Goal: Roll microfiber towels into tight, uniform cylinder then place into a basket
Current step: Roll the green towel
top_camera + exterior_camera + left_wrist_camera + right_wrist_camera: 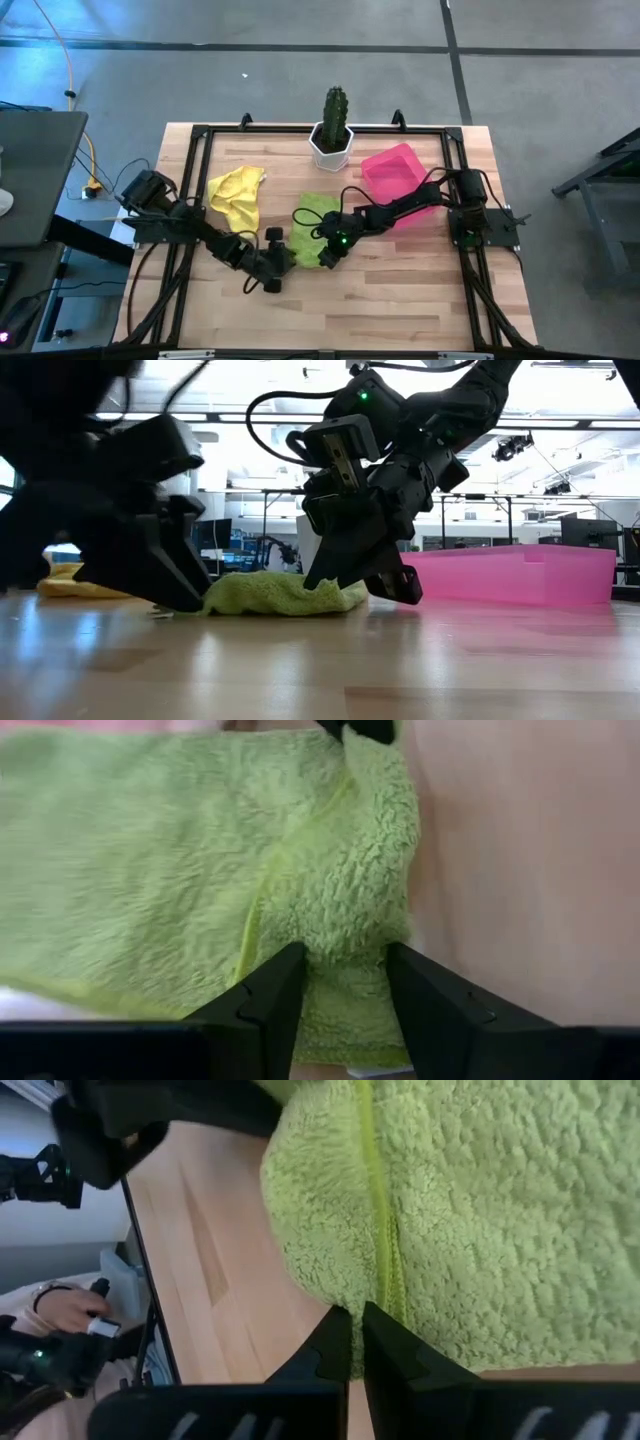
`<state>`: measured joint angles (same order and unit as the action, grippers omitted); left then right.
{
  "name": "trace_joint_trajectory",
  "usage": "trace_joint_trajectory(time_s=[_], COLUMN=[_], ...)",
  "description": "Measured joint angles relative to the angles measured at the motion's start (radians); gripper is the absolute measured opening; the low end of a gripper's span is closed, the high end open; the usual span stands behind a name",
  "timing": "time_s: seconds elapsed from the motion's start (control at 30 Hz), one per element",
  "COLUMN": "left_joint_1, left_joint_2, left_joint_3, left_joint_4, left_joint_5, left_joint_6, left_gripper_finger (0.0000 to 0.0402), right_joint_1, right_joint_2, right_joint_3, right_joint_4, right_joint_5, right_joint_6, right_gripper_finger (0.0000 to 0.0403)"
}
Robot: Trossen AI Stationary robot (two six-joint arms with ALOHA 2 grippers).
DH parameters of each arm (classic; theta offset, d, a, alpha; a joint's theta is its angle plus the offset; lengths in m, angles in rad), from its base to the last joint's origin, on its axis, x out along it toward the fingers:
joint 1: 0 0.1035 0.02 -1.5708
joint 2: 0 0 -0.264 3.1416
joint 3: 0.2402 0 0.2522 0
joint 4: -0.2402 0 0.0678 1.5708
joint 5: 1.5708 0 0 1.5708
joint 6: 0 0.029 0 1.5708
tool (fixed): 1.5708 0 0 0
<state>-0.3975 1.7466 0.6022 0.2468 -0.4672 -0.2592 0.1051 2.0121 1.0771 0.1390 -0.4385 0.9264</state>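
The lime green towel [316, 222] lies near the table's middle, its near edge folded over into a thick roll [350, 890]. My left gripper [287, 256] is at the towel's near left end, part open around that roll. My right gripper [326, 250] is at its near right end, shut on the towel's edge. In the low view the towel [280, 593] lies on the wood between my left gripper [190, 598] and my right gripper [365, 575]. The yellow towel [238, 196] lies crumpled at the far left. The pink basket [395, 176] stands at the far right. My left gripper has the end of the towel's folded-over near edge [345, 975] between its two fingers, several layers thick. The fingers come low from the table's left, along the roll. The towel rests on the table. My right gripper pinches the towel's hemmed edge [372, 1285] between its two nearly closed fingers [330, 1345]. It slants down from the table's right. The towel lies on the table at the fingers.
A white pot with a cactus [332, 135] stands at the far edge between the yellow towel and the basket. A black frame [200, 140] runs around the work area. A person's hand [60, 1305] shows beyond the table in the right wrist view.
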Motion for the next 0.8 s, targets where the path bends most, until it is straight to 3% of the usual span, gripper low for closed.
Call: trace_joint_trajectory(time_s=[0.13,0.3,0.53,0.8], left_joint_1=[0.044,0.072,0.086,0.139], left_joint_2=[-0.001,-0.003,-0.008,-0.007], left_joint_3=[0.002,0.004,0.0,-0.001], left_joint_4=[0.006,0.023,0.027,0.026], left_joint_5=[0.205,0.413,0.518,0.609], left_joint_6=[-0.115,-0.267,-0.357,-0.419], left_gripper_finger=[0.0148,0.0103,0.0011,0.0004], right_joint_1=[0.0,0.0,0.001,0.017], right_joint_2=[0.0,0.0,-0.002,-0.044], right_joint_3=[0.0,0.001,0.002,0.002], right_joint_4=[0.0,0.0,0.005,-0.017], right_joint_5=[0.0,0.0,0.0,-0.101], right_joint_6=[-0.021,-0.092,-0.23,-0.521], right_gripper_finger=[0.0001,0.0001,0.0014,0.011])
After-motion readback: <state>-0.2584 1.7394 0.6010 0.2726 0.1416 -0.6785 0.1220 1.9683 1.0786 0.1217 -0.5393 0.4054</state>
